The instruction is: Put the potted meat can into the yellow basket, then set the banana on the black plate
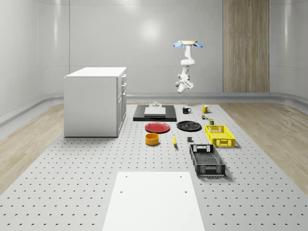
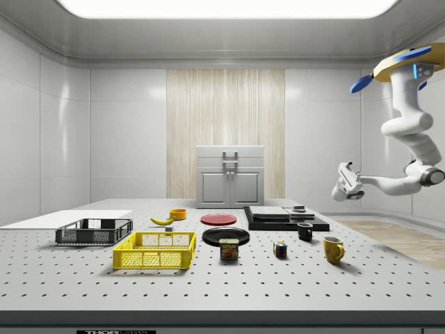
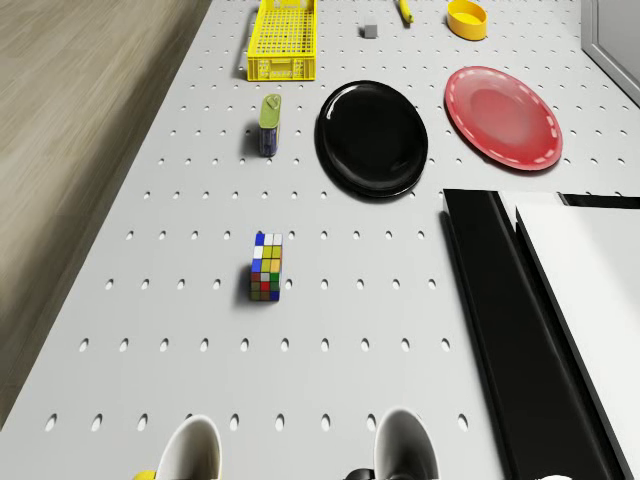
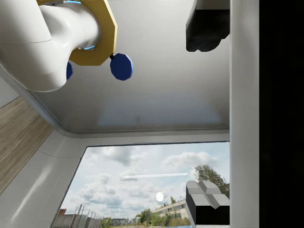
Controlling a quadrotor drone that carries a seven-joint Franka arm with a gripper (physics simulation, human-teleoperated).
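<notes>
White cabinet, red plate, orange bowl, black crate, seemingly a Rubik's cube

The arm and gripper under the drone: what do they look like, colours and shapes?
The drone is a yellow disc with blue rotors. The arm is glossy white, built of rounded tube-like segments with dark grey joint rings. The gripper has a white body, and its fingers are dark, blocky pads.

simulated lab/test room: perforated optical-bench floor, curved pale wall panels, wood-slat panel, white cabinet, ceiling light panel.
</notes>
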